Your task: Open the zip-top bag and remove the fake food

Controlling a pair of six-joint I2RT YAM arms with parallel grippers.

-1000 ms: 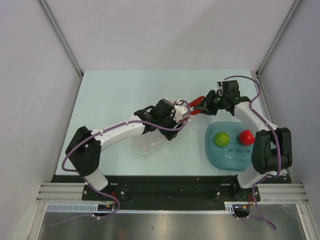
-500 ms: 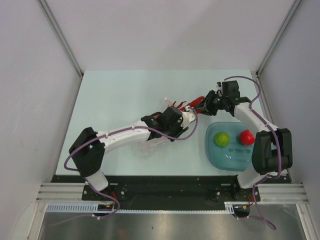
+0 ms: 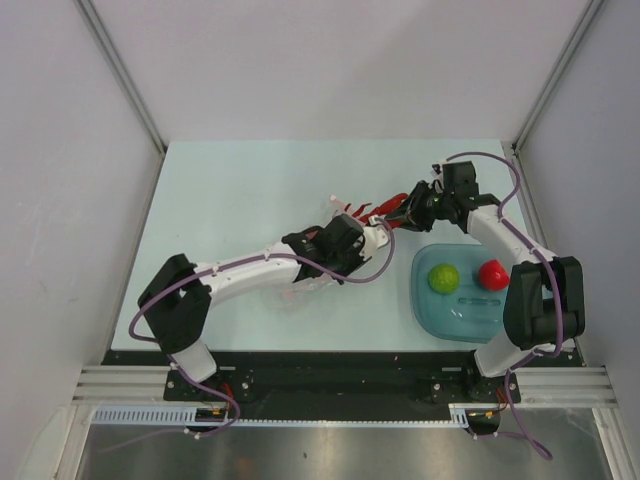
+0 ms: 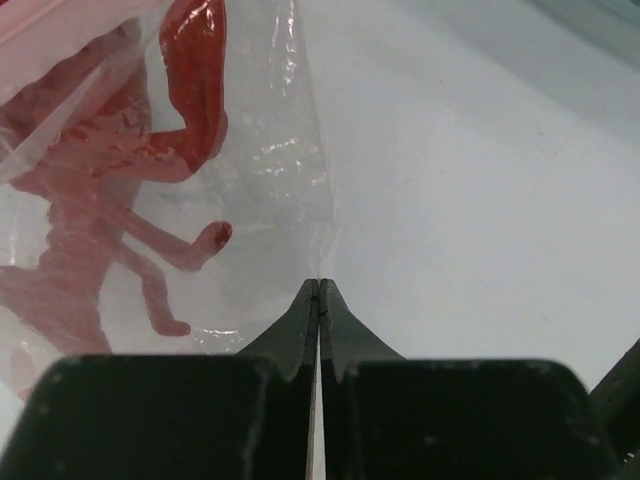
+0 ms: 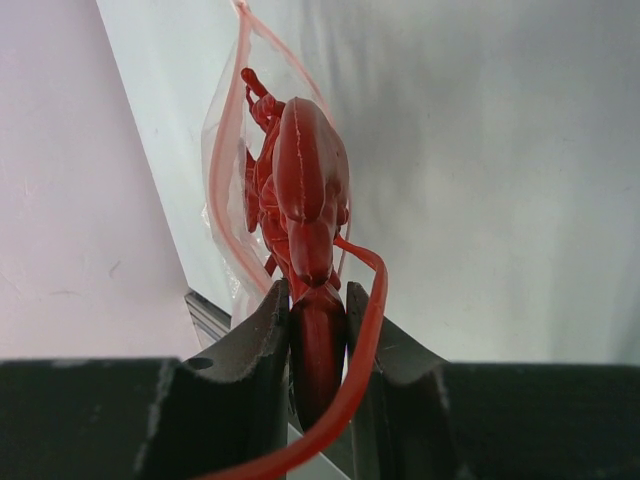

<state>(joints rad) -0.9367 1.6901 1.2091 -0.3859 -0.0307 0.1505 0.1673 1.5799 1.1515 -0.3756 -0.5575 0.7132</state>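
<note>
The zip-top bag (image 4: 270,200) is clear and crinkly, with a pinkish-red strip, and lies mid-table (image 3: 340,207). The red lobster (image 5: 305,170) sits partly inside it; its claw (image 4: 195,70) and legs show through the film. My right gripper (image 5: 318,290) is shut on the lobster's near end, at the bag's mouth (image 3: 400,212). My left gripper (image 4: 319,283) is shut, its tips pinching the bag's lower edge (image 3: 372,232). The lime-green ball (image 3: 443,278) and the small red fruit (image 3: 492,273) lie in the tray.
The translucent teal tray (image 3: 450,318) sits at the right front, close to the right arm's base. A crinkled bit of clear plastic (image 3: 298,290) shows under my left forearm. Grey walls close in the table on three sides.
My left gripper has slid right to the bag's edge and closed from open. The right gripper has stayed put, still holding the lobster.
</note>
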